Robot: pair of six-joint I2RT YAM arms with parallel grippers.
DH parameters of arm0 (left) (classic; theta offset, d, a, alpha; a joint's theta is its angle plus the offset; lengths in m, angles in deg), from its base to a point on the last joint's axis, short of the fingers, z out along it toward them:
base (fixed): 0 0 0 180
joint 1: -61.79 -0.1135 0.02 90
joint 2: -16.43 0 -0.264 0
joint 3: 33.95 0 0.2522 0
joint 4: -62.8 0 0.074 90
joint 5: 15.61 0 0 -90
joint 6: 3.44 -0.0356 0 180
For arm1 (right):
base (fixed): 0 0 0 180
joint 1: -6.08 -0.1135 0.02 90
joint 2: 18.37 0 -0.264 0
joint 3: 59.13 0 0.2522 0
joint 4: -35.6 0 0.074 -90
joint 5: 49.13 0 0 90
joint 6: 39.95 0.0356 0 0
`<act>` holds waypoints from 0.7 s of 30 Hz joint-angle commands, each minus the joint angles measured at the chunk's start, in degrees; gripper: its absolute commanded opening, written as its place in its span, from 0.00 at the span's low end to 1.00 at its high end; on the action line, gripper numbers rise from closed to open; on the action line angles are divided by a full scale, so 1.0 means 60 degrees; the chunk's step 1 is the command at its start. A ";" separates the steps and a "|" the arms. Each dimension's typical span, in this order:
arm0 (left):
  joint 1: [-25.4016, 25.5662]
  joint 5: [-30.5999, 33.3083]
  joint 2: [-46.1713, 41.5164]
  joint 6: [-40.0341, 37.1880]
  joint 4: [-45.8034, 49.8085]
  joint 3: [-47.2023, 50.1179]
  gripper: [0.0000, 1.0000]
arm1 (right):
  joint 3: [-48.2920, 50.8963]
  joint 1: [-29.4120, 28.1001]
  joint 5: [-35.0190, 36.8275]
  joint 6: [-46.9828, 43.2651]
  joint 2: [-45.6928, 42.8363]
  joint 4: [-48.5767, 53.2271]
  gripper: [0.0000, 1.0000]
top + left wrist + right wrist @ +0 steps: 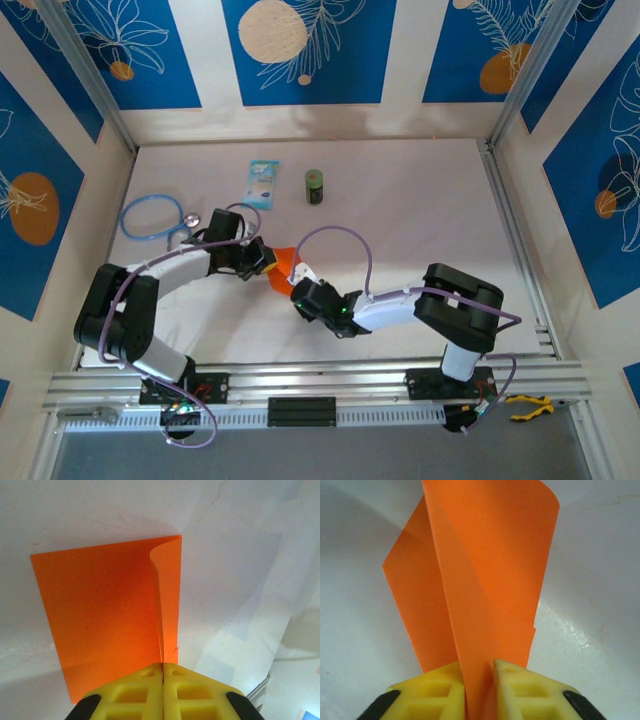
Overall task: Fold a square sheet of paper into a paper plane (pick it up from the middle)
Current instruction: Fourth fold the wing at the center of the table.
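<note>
Paper first: the thin, bright orange square sheet of paper [282, 258] is up off the white tabletop [420, 200] near the middle of the workspace, pinched by the left arm. The left gripper [163, 666] has its yellow jaws pressed together on one edge of the sheet. From that wrist the paper spreads as a flat panel, with its right side curling over into a soft fold (no sharp crease is visible there). The right gripper [479, 669] is part open around another part of the sheet, its jaws narrow with the paper running between them and rising in two curved flaps. Toward the far wall, a light-blue rectangular packet [262, 183] and a small green can [315, 186] lie near each other, well apart from the paper. A blue-tubed stethoscope [155, 215] rests at the left.
</note>
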 commanded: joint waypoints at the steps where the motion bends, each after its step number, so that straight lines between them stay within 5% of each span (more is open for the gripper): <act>1: -0.0113 -0.0095 -0.0137 -0.0155 0.0202 -0.0202 0.08 | -0.0207 0.0009 0.0082 0.0074 -0.0096 -0.0130 0.22; 14: -0.0121 -0.0068 -0.0172 -0.0140 0.0213 -0.0161 0.09 | -0.0201 0.0026 -0.0241 0.0244 0.0005 -0.0115 0.12; 21: -0.0143 0.0763 -0.0652 -0.0564 0.0997 -0.0297 0.45 | -0.0267 0.0053 -0.0442 0.1021 0.0278 -0.0056 0.08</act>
